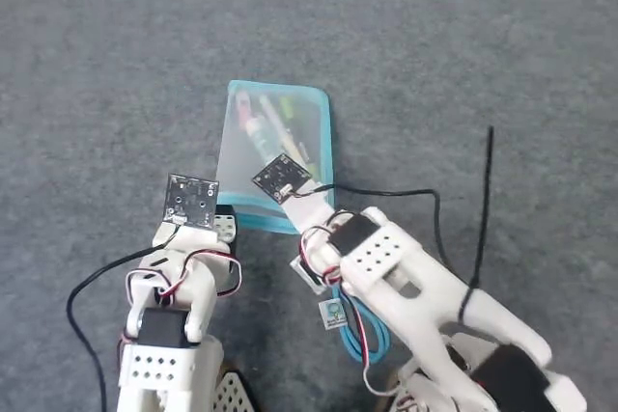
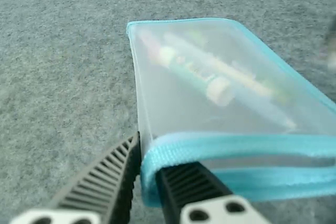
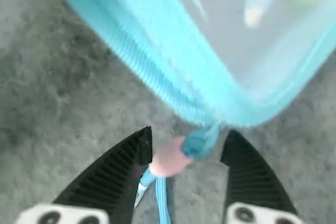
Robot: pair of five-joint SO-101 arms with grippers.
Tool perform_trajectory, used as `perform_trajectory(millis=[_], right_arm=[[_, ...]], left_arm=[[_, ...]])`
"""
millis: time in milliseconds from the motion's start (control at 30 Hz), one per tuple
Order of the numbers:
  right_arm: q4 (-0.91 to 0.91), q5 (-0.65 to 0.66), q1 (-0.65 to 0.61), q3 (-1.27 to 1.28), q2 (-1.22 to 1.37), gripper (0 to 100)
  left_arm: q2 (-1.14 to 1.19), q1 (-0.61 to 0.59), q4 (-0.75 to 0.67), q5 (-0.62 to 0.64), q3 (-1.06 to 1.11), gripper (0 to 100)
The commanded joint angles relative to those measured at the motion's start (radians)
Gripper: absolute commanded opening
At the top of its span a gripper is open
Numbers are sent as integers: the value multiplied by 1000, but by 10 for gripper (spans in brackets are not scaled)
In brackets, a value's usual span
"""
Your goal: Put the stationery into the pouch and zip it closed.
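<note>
The translucent pouch with blue trim lies flat mid-table, pens and a glue stick showing through its wall. Its zipper edge faces the arms. My left gripper is shut on the pouch's near left corner, the blue trim pinched between its ridged fingers. At the other end of the zipper edge, my right gripper is open. The zipper pull, with a pink bead and blue cord, hangs between its fingers, the bead against one finger.
The table is covered by grey felt-like cloth. A black cable stands up at the right of the right arm, and the pouch's blue cord loops beside the arm. Both arm bases fill the near edge.
</note>
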Motion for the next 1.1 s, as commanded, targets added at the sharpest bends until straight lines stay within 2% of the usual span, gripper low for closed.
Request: perform_trajectory(millis=[0, 133, 333, 433, 667, 900, 1067], right_arm=[[-51, -20, 21, -28, 38, 136], [-68, -2, 102, -29, 71, 6], [-74, 58, 240, -60, 68, 6], [-53, 133, 277, -143, 79, 6], [68, 244, 269, -319, 74, 6], [108, 328, 188, -336, 56, 6], [170, 328, 166, -330, -107, 6]], left_arm=[[-11, -8, -18, 15, -70, 12], [-17, -2, -41, 17, -50, 12], [-17, 0, -112, 17, -18, 12], [-17, 0, -127, 17, -19, 13], [-11, 57, -137, 14, -16, 115], [-11, 94, -143, 11, -16, 13], [-9, 87, -160, 15, -15, 9]])
